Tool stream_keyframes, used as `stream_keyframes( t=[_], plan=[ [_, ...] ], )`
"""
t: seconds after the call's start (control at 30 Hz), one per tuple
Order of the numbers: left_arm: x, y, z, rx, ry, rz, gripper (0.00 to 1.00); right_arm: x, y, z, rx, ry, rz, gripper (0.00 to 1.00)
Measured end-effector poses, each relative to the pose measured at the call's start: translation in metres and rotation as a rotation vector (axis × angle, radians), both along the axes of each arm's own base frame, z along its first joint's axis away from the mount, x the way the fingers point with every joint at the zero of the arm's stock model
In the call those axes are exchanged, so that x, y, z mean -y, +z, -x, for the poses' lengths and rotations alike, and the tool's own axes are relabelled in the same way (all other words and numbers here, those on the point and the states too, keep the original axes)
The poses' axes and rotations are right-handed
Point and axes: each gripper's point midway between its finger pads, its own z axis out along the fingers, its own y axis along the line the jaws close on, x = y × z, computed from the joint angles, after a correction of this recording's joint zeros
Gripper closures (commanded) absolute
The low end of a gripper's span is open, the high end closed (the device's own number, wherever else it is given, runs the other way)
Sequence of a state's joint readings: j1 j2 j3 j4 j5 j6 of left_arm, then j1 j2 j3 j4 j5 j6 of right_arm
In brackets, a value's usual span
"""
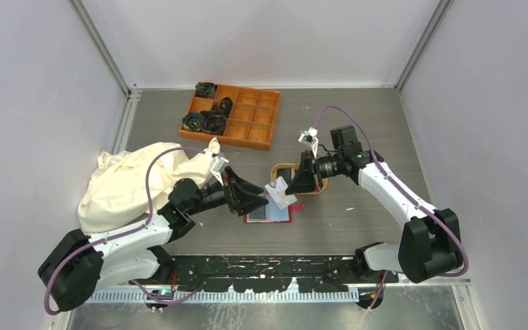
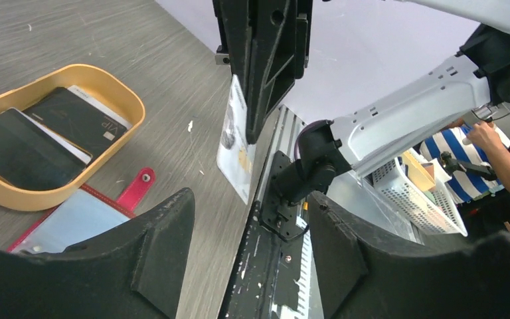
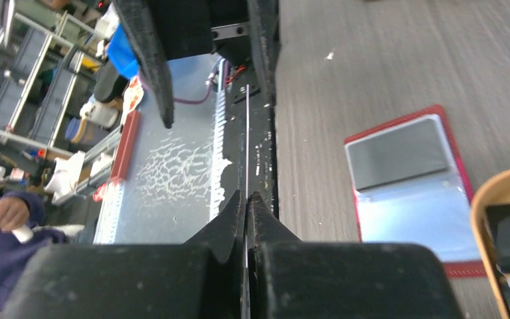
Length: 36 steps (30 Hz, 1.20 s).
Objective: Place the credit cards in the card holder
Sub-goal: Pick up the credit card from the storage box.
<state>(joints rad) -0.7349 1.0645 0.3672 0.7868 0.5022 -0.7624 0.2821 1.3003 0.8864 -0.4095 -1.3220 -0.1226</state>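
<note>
While tight on 1 pale card (image 2: 234, 153) — right end effector (image 3: 247, 199); left end effector (image 2: 249, 206) wide, empty.

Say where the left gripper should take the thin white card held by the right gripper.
Grip the thin white card by its free end, beyond the right gripper's shut fingers. It sits nearly edge-on between the open left gripper's fingers, so coming straight in should put one finger on each flat face.
</note>
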Motion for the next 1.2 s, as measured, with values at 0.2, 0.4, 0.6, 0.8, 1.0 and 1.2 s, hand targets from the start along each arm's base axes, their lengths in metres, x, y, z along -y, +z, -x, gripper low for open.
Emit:
stream_keyframes(
  t=[0.2,0.4,0.6,0.8,1.0,1.2],
  plan=[
    [0.003,0.001,0.012,0.037,-0.012,0.020,0.46,-0.001,0.003,0.023,0.100,0.116,-0.032,0.99],
    [0.011,-0.004,0.020,0.036,-0.043,0.012,0.61,-0.003,-0.005,0.032,0.110,0.156,-0.026,0.99],
    [0.020,-0.023,0.021,0.003,-0.071,-0.034,0.76,-0.006,-0.013,0.036,0.099,0.175,-0.005,0.99],
    [0.025,-0.031,0.023,-0.019,-0.090,-0.054,0.99,-0.007,-0.022,0.036,0.118,0.180,0.039,0.99],
    [0.023,-0.030,0.024,-0.009,-0.086,-0.050,0.75,-0.008,-0.026,0.036,0.130,0.183,0.056,0.99],
    [0.021,-0.025,0.026,0.005,-0.086,-0.033,0.89,-0.009,-0.030,0.036,0.127,0.190,0.068,0.99]
  ],
)
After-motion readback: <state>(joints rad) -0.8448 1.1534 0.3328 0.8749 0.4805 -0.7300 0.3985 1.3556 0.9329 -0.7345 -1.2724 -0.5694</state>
